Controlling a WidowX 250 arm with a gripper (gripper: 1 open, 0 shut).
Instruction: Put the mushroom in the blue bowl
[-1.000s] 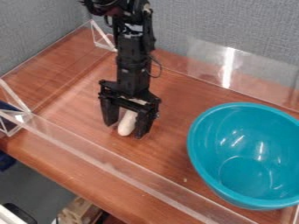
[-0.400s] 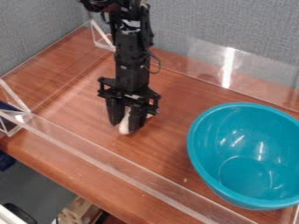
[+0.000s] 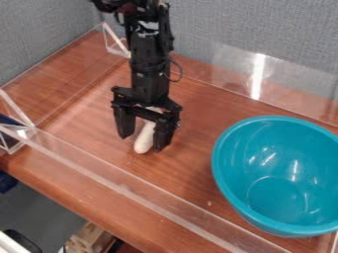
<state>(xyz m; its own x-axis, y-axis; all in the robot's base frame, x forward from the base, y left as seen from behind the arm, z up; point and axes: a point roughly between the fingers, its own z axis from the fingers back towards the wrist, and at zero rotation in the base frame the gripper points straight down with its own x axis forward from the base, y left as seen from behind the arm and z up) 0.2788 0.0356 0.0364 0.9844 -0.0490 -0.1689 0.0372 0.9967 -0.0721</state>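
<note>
Jaws spread again around the mushroom

The gripper [image 3: 144, 131], pinched shut a moment ago, now stands open astride the mushroom [image 3: 142, 142], which lies on the wooden table [image 3: 79, 109] inside clear acrylic walls [image 3: 79, 163], well left of the blue bowl [image 3: 280, 173]; the arm [image 3: 148, 54] points steeply down.

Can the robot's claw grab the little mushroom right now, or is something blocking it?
Probably yes. The claw points down right over the mushroom, its jaws open on either side of it. Nothing lies between them, and the blue bowl sits off to the right, out of the way.
</note>
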